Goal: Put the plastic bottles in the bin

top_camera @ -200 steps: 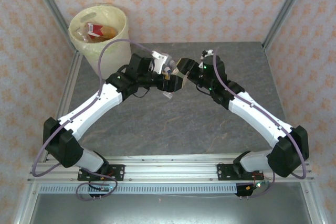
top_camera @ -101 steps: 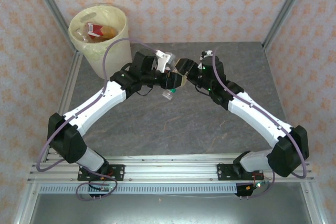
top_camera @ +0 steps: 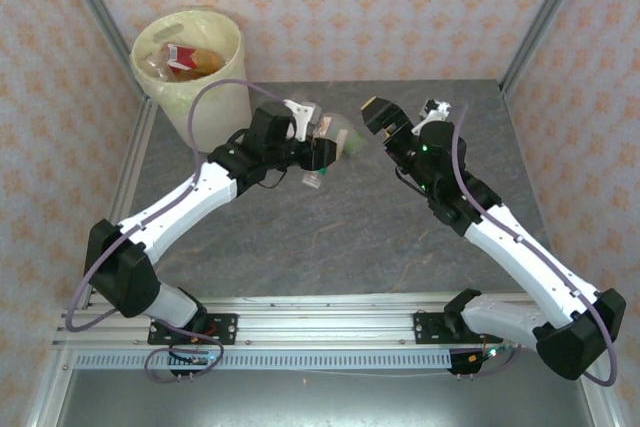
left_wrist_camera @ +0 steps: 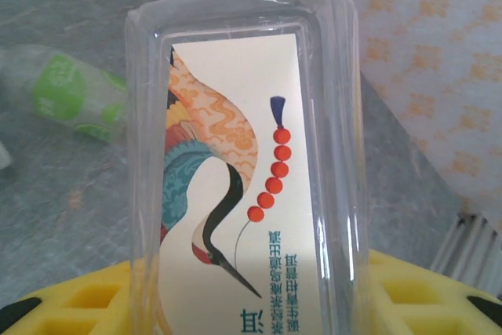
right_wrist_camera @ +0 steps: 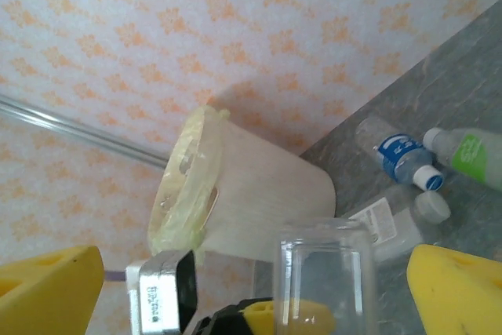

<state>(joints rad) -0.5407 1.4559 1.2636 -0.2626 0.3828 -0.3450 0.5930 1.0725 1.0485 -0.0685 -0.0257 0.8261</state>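
Observation:
My left gripper (top_camera: 328, 147) is shut on a clear square-sided plastic bottle (top_camera: 345, 137), held off the table at mid-back. In the left wrist view this bottle (left_wrist_camera: 235, 194) carries a cream label with a crane, and the yellow pads (left_wrist_camera: 416, 296) of the gripper (left_wrist_camera: 247, 304) press both its sides. My right gripper (top_camera: 385, 119) stands open just right of the bottle. In its wrist view the yellow fingers (right_wrist_camera: 455, 288) of the gripper (right_wrist_camera: 251, 292) are spread wide, clear of the bottle's base (right_wrist_camera: 321, 268). The cream bin (top_camera: 190, 62) stands at the back left with bottles (top_camera: 180, 55) inside.
More bottles lie on the grey table between the arms and the bin (right_wrist_camera: 251, 194): a blue-labelled one (right_wrist_camera: 400, 154), a green-labelled one (right_wrist_camera: 471, 154), also seen from the left wrist (left_wrist_camera: 70, 96), and a clear one with a white cap (right_wrist_camera: 392, 221). Metal frame posts stand at the table's back corners.
The left gripper has closed on the bottle that both grippers met at. The right gripper has opened, let go and drawn back to the right.

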